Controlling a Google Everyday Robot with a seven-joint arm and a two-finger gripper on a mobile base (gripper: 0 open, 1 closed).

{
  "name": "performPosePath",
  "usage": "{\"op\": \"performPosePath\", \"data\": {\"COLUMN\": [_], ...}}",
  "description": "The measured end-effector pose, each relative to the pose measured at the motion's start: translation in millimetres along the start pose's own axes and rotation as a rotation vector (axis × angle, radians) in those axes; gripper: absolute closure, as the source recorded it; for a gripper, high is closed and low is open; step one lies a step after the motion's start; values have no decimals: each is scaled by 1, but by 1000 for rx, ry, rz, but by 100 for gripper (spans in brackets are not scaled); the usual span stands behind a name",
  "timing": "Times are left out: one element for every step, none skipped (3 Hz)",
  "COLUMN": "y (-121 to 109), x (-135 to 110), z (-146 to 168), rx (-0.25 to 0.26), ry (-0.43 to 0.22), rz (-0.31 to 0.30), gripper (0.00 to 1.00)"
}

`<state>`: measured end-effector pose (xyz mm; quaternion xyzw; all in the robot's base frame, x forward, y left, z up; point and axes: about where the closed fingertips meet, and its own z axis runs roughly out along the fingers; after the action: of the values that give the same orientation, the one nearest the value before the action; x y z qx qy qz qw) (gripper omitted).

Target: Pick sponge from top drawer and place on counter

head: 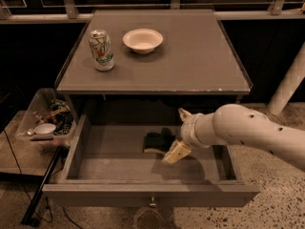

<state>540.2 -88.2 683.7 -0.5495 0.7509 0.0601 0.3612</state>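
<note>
While the gripper point(175, 136) hangs just beside the sponge point(155, 142) in the top drawer point(143, 194), jaws spread, it should straddle the sponge squarely before closing.

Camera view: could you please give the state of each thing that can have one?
top drawer: pulled open.
sponge: lying flat on the drawer floor, green side up.
gripper: low in the drawer, just right of the sponge.
soda can: upright on the counter.
bowl: upright on the counter, looks empty.
plastic bin: full of clutter.

Arm point(252, 130) in from right — pincer point(175, 149) low, mid-frame, angled down-left.
</note>
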Motion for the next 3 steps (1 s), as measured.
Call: {"op": "performPosePath", "data": {"y": [-1, 2, 8], "x": [0, 5, 13], "z": [19, 35, 44], "rx": [-19, -64, -108], "ry": [-13, -16, -10], "rz": [-47, -73, -77], "gripper": [0, 0, 0]}}
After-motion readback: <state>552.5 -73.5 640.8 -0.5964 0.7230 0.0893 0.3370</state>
